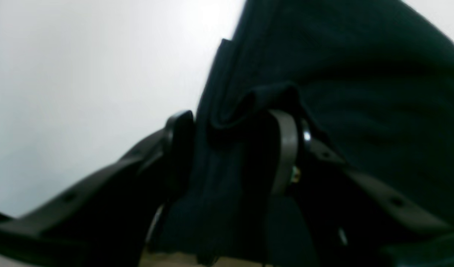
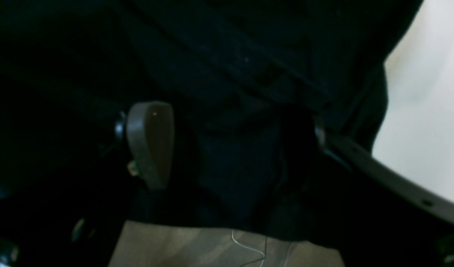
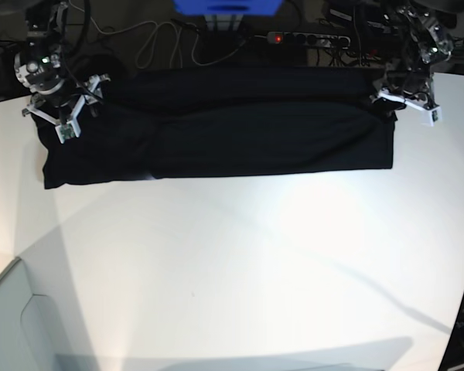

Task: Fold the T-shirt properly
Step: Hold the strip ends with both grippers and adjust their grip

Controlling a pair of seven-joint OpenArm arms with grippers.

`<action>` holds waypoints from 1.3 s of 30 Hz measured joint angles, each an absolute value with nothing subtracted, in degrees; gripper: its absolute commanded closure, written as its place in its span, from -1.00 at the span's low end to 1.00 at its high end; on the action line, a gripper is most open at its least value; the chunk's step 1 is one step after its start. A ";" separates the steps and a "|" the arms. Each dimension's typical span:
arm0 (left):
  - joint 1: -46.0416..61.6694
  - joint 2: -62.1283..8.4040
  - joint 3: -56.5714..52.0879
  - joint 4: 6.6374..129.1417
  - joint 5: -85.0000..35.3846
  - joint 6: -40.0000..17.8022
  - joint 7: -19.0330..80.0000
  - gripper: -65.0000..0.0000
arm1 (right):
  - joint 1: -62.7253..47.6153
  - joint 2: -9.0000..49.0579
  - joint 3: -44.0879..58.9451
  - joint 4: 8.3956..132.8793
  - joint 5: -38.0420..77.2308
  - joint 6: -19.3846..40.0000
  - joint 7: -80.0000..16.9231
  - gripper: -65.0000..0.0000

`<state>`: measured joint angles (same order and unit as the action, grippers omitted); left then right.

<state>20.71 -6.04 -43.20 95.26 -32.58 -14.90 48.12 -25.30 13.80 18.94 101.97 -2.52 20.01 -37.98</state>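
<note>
The black T-shirt [image 3: 240, 131] lies folded into a long band across the far side of the white table [image 3: 240, 255], plain side showing; no print is visible. My left gripper [image 3: 387, 104] is at the band's right end, part open over the black cloth [image 1: 234, 148]. My right gripper [image 3: 81, 108] is at the band's left end, open over the black cloth [image 2: 234, 163] beside its grey finger [image 2: 150, 144]. Both ends lie on the table.
A power strip [image 3: 309, 37] and cables [image 3: 151, 42] lie beyond the table's far edge, with a blue object [image 3: 226, 6] at top centre. The table's white surface stretches toward the near edge in the base view.
</note>
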 measured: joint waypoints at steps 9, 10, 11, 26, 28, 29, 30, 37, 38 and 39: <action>27.77 -6.79 -43.86 113.21 -47.97 -15.18 48.21 0.10 | -25.30 13.82 18.94 101.97 -2.50 20.01 -37.98 -0.35; 27.57 -6.63 -44.80 113.36 -47.99 -15.22 48.01 0.10 | -25.32 13.82 18.94 101.97 -2.50 20.01 -37.98 -0.35; 27.07 -6.46 -45.82 112.97 -47.27 -15.05 48.38 0.10 | -25.32 13.82 18.94 101.97 -2.52 20.01 -37.98 -0.35; 19.73 -11.35 -47.16 85.43 -47.00 -14.59 48.05 0.10 | -25.43 13.80 18.94 101.97 -2.50 20.01 -38.02 -0.35; 19.66 -11.31 -47.16 85.06 -47.37 -14.66 47.83 0.10 | -25.45 13.80 18.94 101.97 -2.52 20.01 -38.15 -0.35; 19.68 -11.29 -47.16 85.12 -47.37 -14.68 47.83 0.10 | -25.45 13.80 18.94 101.97 -2.52 20.01 -38.15 -0.35; 19.75 -11.29 -47.16 85.27 -47.40 -14.68 47.90 0.10 | -25.45 13.80 18.94 101.97 -2.52 20.01 -38.15 -0.35; 23.38 -10.74 -49.36 100.86 -47.75 -14.74 51.62 0.10 | -25.47 13.80 18.94 102.00 -2.52 20.01 -38.20 -0.35; 23.33 -10.46 -50.06 103.04 -48.14 -14.63 51.33 0.10 | -25.47 13.80 18.94 102.00 -2.50 20.01 -38.17 -0.35; 23.16 -10.17 -50.30 104.73 -48.77 -14.79 51.05 0.10 | -25.47 13.80 18.94 102.00 -2.50 19.99 -38.28 -0.35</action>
